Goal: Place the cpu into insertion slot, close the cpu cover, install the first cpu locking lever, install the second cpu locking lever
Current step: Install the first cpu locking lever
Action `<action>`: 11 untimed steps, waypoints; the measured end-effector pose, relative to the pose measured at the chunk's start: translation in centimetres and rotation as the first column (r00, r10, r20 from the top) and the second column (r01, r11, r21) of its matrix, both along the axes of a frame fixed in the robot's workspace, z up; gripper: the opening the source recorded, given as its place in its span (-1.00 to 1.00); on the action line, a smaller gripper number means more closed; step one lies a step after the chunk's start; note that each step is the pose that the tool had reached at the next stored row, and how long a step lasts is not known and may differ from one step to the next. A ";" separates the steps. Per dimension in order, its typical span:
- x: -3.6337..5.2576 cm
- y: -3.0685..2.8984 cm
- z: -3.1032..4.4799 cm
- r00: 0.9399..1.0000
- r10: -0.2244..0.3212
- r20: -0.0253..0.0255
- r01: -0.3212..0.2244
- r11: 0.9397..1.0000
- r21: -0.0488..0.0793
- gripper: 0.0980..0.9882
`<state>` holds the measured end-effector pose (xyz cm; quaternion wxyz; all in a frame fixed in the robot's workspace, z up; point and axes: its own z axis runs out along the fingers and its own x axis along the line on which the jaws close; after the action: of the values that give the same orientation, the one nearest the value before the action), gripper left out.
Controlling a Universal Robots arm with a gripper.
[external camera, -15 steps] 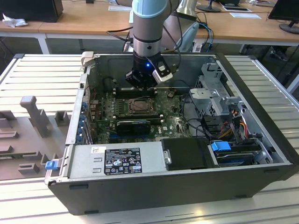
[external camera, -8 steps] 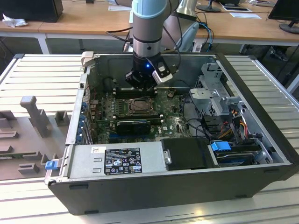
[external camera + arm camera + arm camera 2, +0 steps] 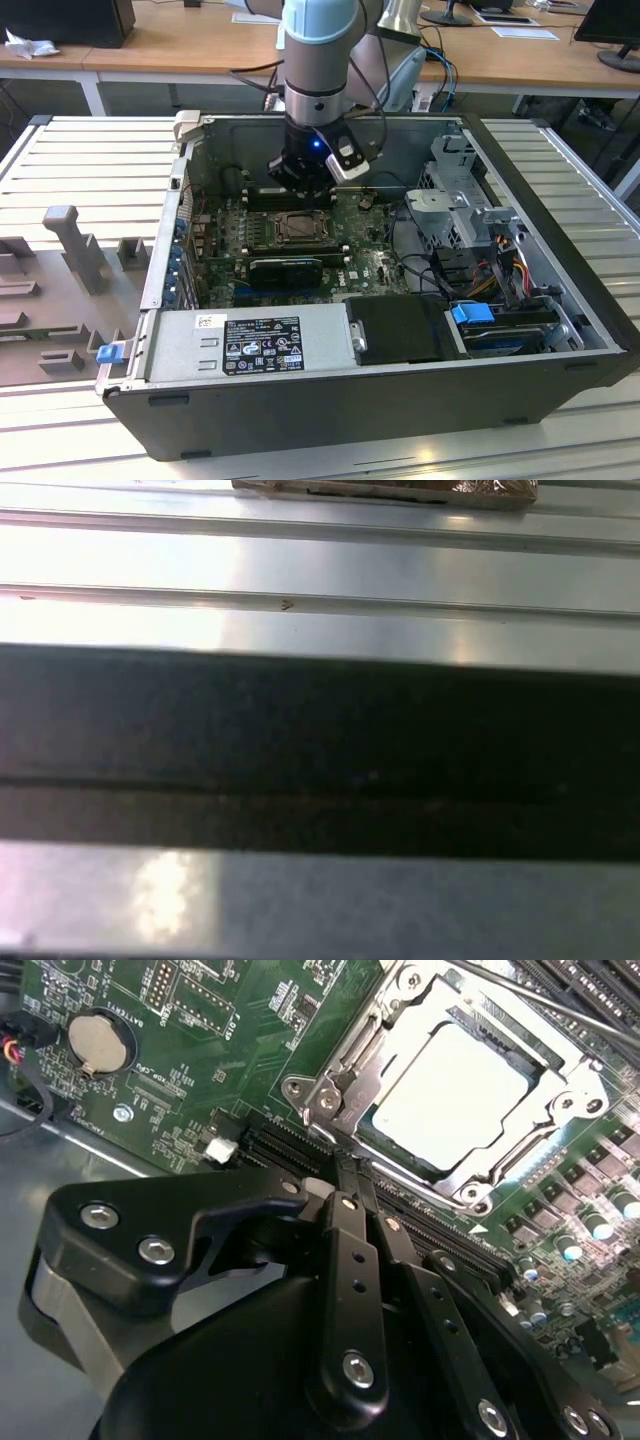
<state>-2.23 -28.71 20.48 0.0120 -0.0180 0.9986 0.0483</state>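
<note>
My tool hangs inside the open computer case, its two black fingers drawn together to a narrow tip with nothing between them. In the second wrist view that tip sits low over the green motherboard, just beside one corner of the insertion slot and above a black card slot.

The relation that matters: the socket lies to one side of my fingertips, off the line in which the fingers point, and very near. The cpu lies flat in the socket, its pale face showing through the cut-out of the cpu cover, whose silvery frame appears folded down around it. A thin metal rod, which I judge to be a locking lever, runs along the socket's far edge; whether it is latched I cannot tell.

The exterior view places my tool at the socket's rear edge, toward the back wall of the case, with the socket roughly mid-board. It gives the layout of the case but not the chip; the second wrist view gives chip, cover and fingertips at close range. The first wrist view shows ribbed bright metal and a dark band.
</note>
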 end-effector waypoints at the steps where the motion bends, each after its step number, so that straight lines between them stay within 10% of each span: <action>1: 0.00 0.00 -0.07 1.000 0.000 0.000 0.000 1.000 0.000 -0.98; 11: 0.01 0.00 -0.35 1.000 0.000 0.000 0.000 1.000 0.013 -0.98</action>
<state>-2.22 -28.71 20.13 0.0121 -0.0180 0.9983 0.0549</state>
